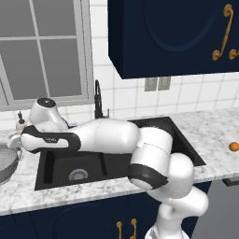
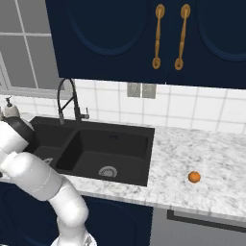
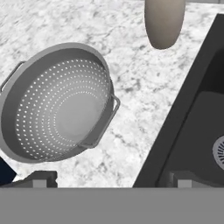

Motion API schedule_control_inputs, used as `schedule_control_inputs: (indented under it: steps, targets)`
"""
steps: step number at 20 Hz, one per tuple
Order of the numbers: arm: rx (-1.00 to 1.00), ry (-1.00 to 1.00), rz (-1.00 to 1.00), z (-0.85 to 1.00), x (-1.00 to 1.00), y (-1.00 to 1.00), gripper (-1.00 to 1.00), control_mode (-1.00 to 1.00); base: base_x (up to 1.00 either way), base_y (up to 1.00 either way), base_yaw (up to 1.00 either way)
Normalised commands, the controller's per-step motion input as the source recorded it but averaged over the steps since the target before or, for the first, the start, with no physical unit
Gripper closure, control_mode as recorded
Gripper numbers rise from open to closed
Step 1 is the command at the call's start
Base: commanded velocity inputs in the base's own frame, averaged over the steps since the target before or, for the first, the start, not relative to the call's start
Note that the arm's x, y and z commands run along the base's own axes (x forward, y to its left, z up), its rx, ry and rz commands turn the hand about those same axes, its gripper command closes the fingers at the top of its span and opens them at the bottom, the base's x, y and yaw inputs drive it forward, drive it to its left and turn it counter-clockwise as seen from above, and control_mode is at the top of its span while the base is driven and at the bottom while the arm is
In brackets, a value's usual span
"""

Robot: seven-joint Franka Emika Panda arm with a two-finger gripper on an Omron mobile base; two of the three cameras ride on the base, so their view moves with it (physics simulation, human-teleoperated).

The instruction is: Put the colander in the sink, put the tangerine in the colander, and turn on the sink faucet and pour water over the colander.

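Observation:
The colander [image 3: 57, 105], a round perforated metal bowl with two side handles, stands empty and upright on the marble counter left of the sink [image 3: 197, 131]. My gripper [image 3: 111, 180] hovers above the counter strip between colander and sink, open wide, nothing between its fingertips [image 3: 41, 179]. My arm stretches left across the black double sink [image 1: 60, 163], and the colander's rim [image 1: 7, 163] shows at the far left edge. The tangerine [image 2: 194, 177] lies on the counter right of the sink [image 2: 110, 144], also seen as a tangerine [image 1: 234, 146] near the right edge. The dark gooseneck faucet [image 2: 67, 98] stands behind the sink.
A beige soap dispenser [image 3: 164, 22] stands on the counter behind the colander, near the sink's back left corner [image 1: 20, 123]. A window is above the counter at left, dark blue cabinets [image 2: 144, 38] hang overhead. The counter's front edge runs close to the colander.

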Motion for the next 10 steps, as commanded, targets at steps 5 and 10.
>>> schedule_control_inputs:
  steps: [5,10]
  targets:
    - [0.00,0.00,0.00,0.00,0.00,0.35,-1.00,-1.00,0.00,0.00,0.00]
    - [0.00,0.00,0.00,0.00,0.03,0.30,-1.00,-1.00,0.00,0.00,0.00]
